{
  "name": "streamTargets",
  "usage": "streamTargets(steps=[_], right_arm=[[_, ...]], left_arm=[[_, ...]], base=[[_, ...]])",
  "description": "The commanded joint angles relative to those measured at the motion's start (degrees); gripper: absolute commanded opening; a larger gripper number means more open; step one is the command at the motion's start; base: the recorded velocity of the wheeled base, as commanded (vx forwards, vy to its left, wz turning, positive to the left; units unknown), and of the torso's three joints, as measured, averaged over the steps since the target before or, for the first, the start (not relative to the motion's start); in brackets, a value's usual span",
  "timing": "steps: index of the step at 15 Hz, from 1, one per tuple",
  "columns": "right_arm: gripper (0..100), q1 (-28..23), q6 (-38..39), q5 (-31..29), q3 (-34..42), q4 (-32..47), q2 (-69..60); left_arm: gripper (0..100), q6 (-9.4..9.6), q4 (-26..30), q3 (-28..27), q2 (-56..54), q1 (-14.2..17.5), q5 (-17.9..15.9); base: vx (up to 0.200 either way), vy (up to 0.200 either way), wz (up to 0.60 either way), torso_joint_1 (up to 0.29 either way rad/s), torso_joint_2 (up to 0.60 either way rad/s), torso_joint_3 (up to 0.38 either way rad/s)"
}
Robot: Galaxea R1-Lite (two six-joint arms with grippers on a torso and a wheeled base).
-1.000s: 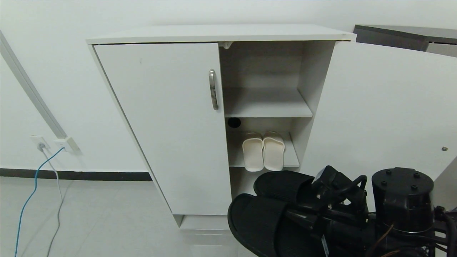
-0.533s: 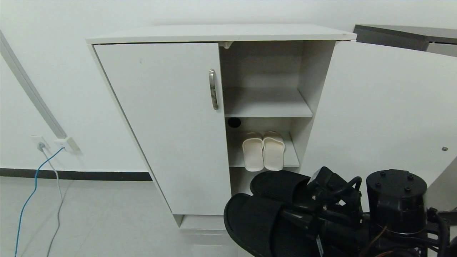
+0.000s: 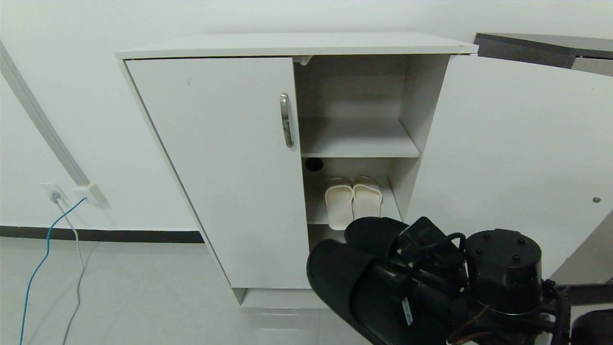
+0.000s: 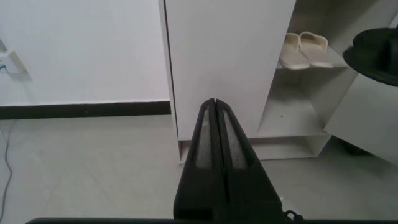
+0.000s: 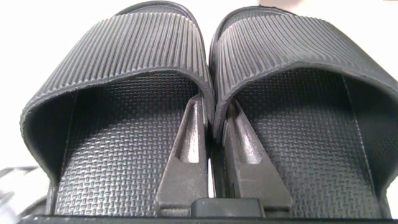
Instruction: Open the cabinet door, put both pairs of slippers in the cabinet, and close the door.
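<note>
My right gripper [image 5: 213, 107] is clamped on both black slippers [image 3: 346, 274] at lower right, so I'd keep them level sliding into the cabinet [image 3: 424, 96].

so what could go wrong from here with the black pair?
1. The right gripper pinches only the adjoining inner walls of the black slippers; one could slip or splay.
2. The white slippers take up the middle shelf; going in at that height may shove them.
3. The closed left door narrows the opening; the pair might clip it.
</note>
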Motion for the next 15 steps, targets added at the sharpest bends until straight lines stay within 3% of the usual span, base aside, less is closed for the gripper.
streamTargets(steps=[1, 3, 6, 10, 15], right_arm=[[0, 5.6, 5.5, -10.7, -6.3, -0.4, 7.0], [0, 7.8, 8.6, -21.1, -12.3, 1.8, 11.5], [0, 7.9, 11.2, -31.0, -22.9, 8.8, 14.9], [0, 7.3, 12.0, -35.5, -36.4, 19.0, 15.0], [0, 3.4, 11.3, -37.9, -46.0, 27.0, 14.5]], left_arm=[[0, 0.0, 0.0, 0.0, 0.0, 0.0, 0.0], [0, 0.0, 0.0, 0.0, 0.0, 0.0, 0.0], [0, 0.0, 0.0, 0.0, 0.0, 0.0, 0.0], [0, 0.0, 0.0, 0.0, 0.0, 0.1, 0.0], [0, 0.08, 0.0, 0.0, 0.0, 0.0, 0.0]], base=[[0.0, 0.0, 0.0, 0.0, 0.0, 0.0], [0.0, 0.0, 0.0, 0.0, 0.0, 0.0], [0.0, 0.0, 0.0, 0.0, 0.0, 0.0], [0.0, 0.0, 0.0, 0.0, 0.0, 0.0], [0.0, 0.0, 0.0, 0.0, 0.0, 0.0]])
